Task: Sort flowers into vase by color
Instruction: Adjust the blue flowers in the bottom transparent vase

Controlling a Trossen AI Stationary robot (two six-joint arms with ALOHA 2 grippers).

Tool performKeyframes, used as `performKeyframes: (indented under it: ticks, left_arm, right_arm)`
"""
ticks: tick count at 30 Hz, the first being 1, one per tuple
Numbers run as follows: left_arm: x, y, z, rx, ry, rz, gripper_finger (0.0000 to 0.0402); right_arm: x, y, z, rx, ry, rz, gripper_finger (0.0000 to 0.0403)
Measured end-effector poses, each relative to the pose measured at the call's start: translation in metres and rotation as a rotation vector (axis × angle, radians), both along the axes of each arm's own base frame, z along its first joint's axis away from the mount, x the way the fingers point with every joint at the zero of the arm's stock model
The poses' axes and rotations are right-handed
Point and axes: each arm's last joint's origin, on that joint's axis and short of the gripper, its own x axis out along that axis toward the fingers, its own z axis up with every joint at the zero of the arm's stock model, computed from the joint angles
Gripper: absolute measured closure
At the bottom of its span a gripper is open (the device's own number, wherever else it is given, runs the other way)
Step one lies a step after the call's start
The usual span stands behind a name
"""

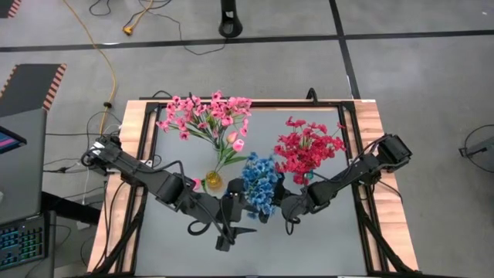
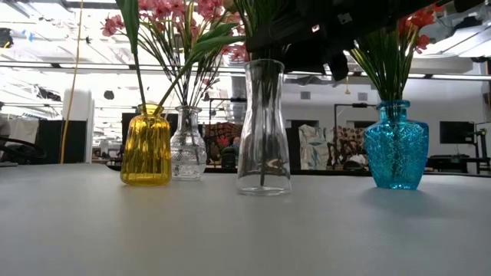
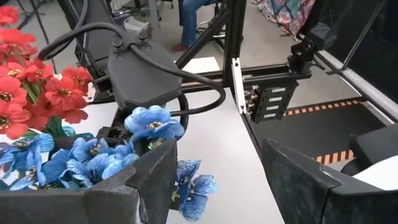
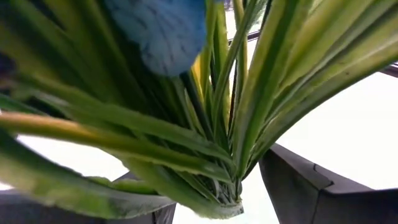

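On the left of the tabletop (image 1: 324, 247), in the high view, the light pink flowers (image 1: 204, 116) fan out over the back left and their stems run down into a small clear patterned vase (image 2: 188, 144), with the yellow vase just in front of it in the low view. The left end effector (image 1: 229, 232) hovers near the front edge, just left of the blue flowers (image 1: 260, 184); its fingers stand partly apart and carry nothing, as the left wrist view shows with the blue blossoms just beside one finger. In the middle, the blue flowers are bunched above the tall clear vase (image 2: 263, 129), stems reaching down into it. The right end effector (image 1: 287, 208) sits at this bunch from the other side; in the right wrist view its fingers are partly spread and flank the bundle of green stems and leaves (image 4: 211, 162), but whether they press on it I cannot tell. Farther right, the deep red-pink flowers (image 1: 307, 147) stand in the blue vase (image 2: 395, 146). Judging by this, the sorting looks nearly complete: each colour is gathered at its own vase and no loose sprigs lie on the tabletop; what seems left is settling the blue bunch and drawing both arms clear.
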Motion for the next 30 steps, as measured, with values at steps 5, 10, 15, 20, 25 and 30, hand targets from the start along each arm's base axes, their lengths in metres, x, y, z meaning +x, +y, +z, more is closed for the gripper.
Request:
performKeyframes:
  ticks: [5, 10, 15, 20, 25, 30]
  left_arm:
    - [0.0, 0.0, -0.0001, 0.001, 0.001, 0.0, 0.018]
    - [0.0, 0.0, -0.0001, 0.005, 0.0, -0.002, 0.018]
    - [0.0, 0.0001, -0.0001, 0.009, -0.001, -0.002, 0.018]
    - [0.0, 0.0, -0.0001, 0.008, -0.001, -0.002, 0.018]
    - [0.0, 0.0001, -0.0001, 0.009, -0.001, -0.002, 0.018]
    - [0.0, 0.0001, -0.0001, 0.009, -0.001, -0.002, 0.018]
  right_arm:
    - [0.0024, -0.0054, 0.0004, 0.002, -0.004, -0.016, 0.0171]
    - [0.004, -0.0096, 0.0003, 0.002, -0.004, -0.029, 0.0171]
    - [0.0043, -0.0103, 0.0003, 0.002, -0.003, -0.031, 0.0174]
    - [0.0041, -0.0099, 0.0003, 0.002, -0.003, -0.03, 0.0206]
    - [0.0042, -0.0101, 0.0003, 0.002, -0.004, -0.03, 0.0262]
    - [0.0042, -0.0101, 0.0003, 0.002, -0.004, -0.031, 0.0322]
